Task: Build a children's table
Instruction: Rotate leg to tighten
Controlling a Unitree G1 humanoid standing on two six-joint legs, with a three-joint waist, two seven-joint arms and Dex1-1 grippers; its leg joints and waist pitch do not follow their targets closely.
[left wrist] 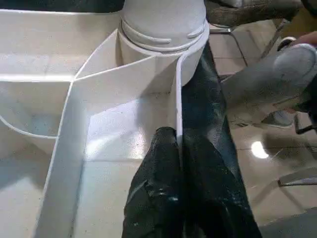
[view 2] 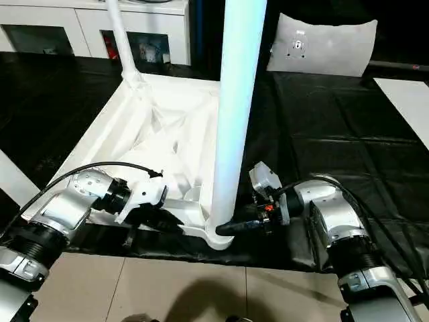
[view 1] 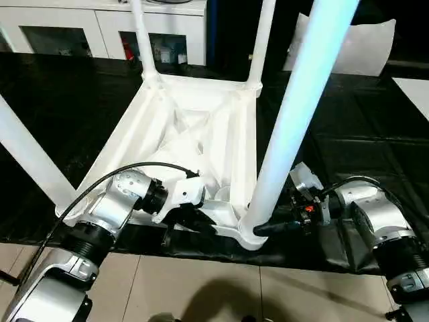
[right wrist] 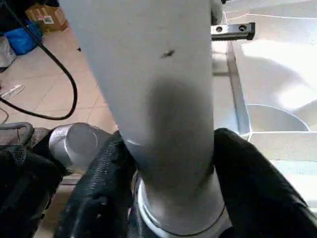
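Left eye view: the children's table [view 1: 194,134] lay upside down on a black sheet [view 1: 348,127], ribbed underside up, with white legs rising from its corner sockets. The nearest leg [view 1: 295,114] stood in the near right corner socket. A white cabinet [view 1: 94,27] ran along the back.
Left gripper: the left gripper [view 1: 191,221] was clenched on the table's near rim, beside that corner.
Right gripper: the right gripper [view 1: 271,227] reached in from the right to the base of the nearest leg.
Right eye view: same scene; it also showed a white cushion [view 2: 325,43] behind the sheet.
Left wrist view: both black fingers [left wrist: 153,188] were pinched on a thin upright rib of the table's edge, the corner socket just beyond them, and tiled floor [left wrist: 262,144] past the rim.
Right wrist view: the two black fingers [right wrist: 99,193] sat either side of the leg just above its socket collar, grasping it; the arm's own black cable [right wrist: 59,74] looped in front of the floor.
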